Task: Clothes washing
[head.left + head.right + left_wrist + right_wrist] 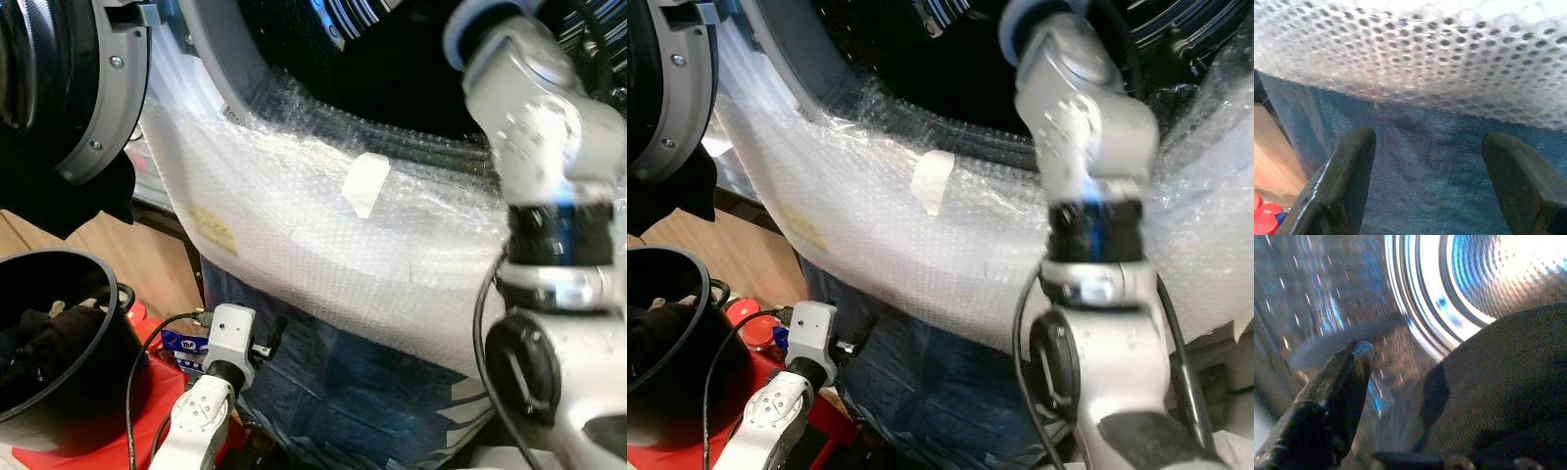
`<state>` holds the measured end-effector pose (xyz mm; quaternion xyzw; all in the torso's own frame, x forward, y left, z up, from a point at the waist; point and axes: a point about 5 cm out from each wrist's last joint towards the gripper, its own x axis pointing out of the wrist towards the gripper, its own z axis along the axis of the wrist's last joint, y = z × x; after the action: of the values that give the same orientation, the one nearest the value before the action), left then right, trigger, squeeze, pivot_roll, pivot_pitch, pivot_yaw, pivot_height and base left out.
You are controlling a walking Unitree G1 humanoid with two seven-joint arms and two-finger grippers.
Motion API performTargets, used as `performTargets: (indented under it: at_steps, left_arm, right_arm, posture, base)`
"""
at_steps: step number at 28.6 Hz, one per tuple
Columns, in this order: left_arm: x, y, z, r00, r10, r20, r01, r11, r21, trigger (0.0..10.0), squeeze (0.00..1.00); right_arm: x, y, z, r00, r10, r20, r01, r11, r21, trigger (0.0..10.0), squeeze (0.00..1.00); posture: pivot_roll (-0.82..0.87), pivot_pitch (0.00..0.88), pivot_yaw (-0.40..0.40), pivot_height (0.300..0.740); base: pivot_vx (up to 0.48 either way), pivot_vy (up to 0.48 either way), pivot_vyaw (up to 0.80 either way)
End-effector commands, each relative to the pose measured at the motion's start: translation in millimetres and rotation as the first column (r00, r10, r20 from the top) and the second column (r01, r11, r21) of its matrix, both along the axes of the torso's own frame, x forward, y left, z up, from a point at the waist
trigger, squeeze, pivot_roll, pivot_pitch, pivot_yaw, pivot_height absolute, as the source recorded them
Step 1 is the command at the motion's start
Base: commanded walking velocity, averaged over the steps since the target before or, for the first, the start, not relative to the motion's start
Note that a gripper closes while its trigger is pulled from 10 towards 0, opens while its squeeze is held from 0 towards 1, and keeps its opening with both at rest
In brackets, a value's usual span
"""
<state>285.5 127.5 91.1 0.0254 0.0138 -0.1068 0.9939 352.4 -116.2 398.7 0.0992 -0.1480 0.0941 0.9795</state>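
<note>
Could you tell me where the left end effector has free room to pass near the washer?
Free: between the bubble wrap apron above and the blue sheet below, where the open left end effector points. Crowded: the black basket holding clothes.

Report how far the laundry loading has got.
Done: the washer door stands open. In hand: the right gripper is inside the drum against a dark garment; whether it grips it is unclear. Left: dark clothes remain in the black basket; the left gripper hangs open, empty.
</note>
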Motion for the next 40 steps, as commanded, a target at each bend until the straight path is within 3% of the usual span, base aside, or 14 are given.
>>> performTargets:
  at_steps: [1, 4, 5, 9, 13, 15, 19, 22, 27, 34, 40]
  left_arm:
    - [-1.4, -4.6, -5.3, 1.000, -0.019, -0.018, 0.019, 1.000, 0.010, 10.0, 0.00]
    - [-1.1, -7.0, -7.3, 0.999, -0.030, -0.026, 0.030, 1.000, 0.010, 10.0, 0.00]
    - [0.1, -6.8, -7.2, 0.999, -0.027, -0.026, 0.027, 1.000, 0.009, 10.0, 0.00]
    - [2.3, -6.7, -5.2, 0.999, -0.025, -0.020, 0.025, 1.000, 0.007, 10.0, 0.00]
    - [2.2, -6.6, -6.1, 0.999, -0.028, -0.019, 0.028, 1.000, 0.010, 10.0, 0.00]
    - [2.2, -6.6, -6.8, 0.999, -0.027, -0.020, 0.027, 1.000, 0.010, 10.0, 0.00]
    - [2.2, -6.8, -7.3, 0.999, -0.025, -0.021, 0.025, 1.000, 0.009, 10.0, 0.00]
    - [2.6, -8.1, -7.4, 0.999, -0.027, -0.018, 0.027, 1.000, 0.004, 10.0, 0.00]
    - [3.1, -9.8, -6.1, 0.999, -0.034, -0.006, 0.034, 0.999, 0.004, 10.0, 0.00]
    - [2.6, -9.8, -6.0, 0.999, -0.035, -0.002, 0.035, 0.999, 0.005, 10.0, 0.00]
    - [2.4, -10.7, -5.7, 0.999, -0.038, 0.001, 0.038, 0.999, -0.001, 10.0, 0.00]
  right_arm:
    - [-9.1, -2.3, -12.0, 0.997, -0.010, -0.076, 0.009, 1.000, -0.017, 10.0, 0.00]
    - [-12.3, -7.5, -27.3, 0.987, 0.010, -0.159, -0.004, 0.999, 0.035, 10.0, 0.00]
    - [-16.0, -17.8, -24.6, 0.989, 0.023, -0.148, -0.012, 0.997, 0.075, 10.0, 0.00]
    - [-30.3, -37.3, -17.3, 0.992, 0.008, -0.126, 0.000, 0.998, 0.066, 10.0, 0.00]
    - [-40.2, -36.8, -18.9, 0.990, 0.038, -0.137, -0.033, 0.999, 0.038, 10.0, 0.00]
    - [-54.3, -32.4, -18.0, 0.985, 0.123, -0.121, -0.130, 0.990, -0.051, 10.0, 0.00]
    - [-63.1, -33.2, -16.1, 0.978, 0.176, -0.114, -0.185, 0.980, -0.079, 10.0, 0.00]
    - [-75.8, -30.0, -20.6, 0.953, 0.266, -0.142, -0.288, 0.944, -0.163, 10.0, 0.00]
    - [-87.3, -18.8, -27.7, 0.917, 0.367, -0.154, -0.392, 0.900, -0.189, 10.0, 0.00]
    - [-94.2, -15.4, -31.2, 0.896, 0.416, -0.153, -0.441, 0.872, -0.214, 10.0, 0.00]
    - [-108.0, -29.8, -33.4, 0.902, 0.410, -0.134, -0.431, 0.856, -0.285, 10.0, 0.00]
  posture:
    - [-0.06, 0.124, -0.050, 0.740]
    - [-0.06, 0.125, -0.055, 0.740]
    - [-0.06, 0.123, -0.055, 0.740]
    - [-0.07, 0.121, -0.055, 0.740]
    - [-0.07, 0.119, -0.056, 0.740]
    - [-0.07, 0.115, -0.063, 0.740]
    - [-0.07, 0.107, -0.066, 0.740]
    - [-0.07, 0.095, -0.067, 0.740]
    - [-0.07, 0.086, -0.067, 0.740]
    - [-0.07, 0.082, -0.069, 0.740]
    - [-0.07, 0.076, -0.073, 0.740]
  base:
    - [0.000, 0.000, 0.00]
    - [0.000, 0.000, 0.00]
    - [0.000, 0.000, 0.00]
    - [0.000, 0.000, 0.00]
    - [0.000, 0.000, 0.00]
    - [0.000, 0.000, 0.00]
    - [0.000, 0.000, 0.00]
    - [0.000, 0.000, 0.00]
    - [0.000, 0.000, 0.00]
    - [0.000, 0.000, 0.00]
    - [0.000, 0.000, 0.00]
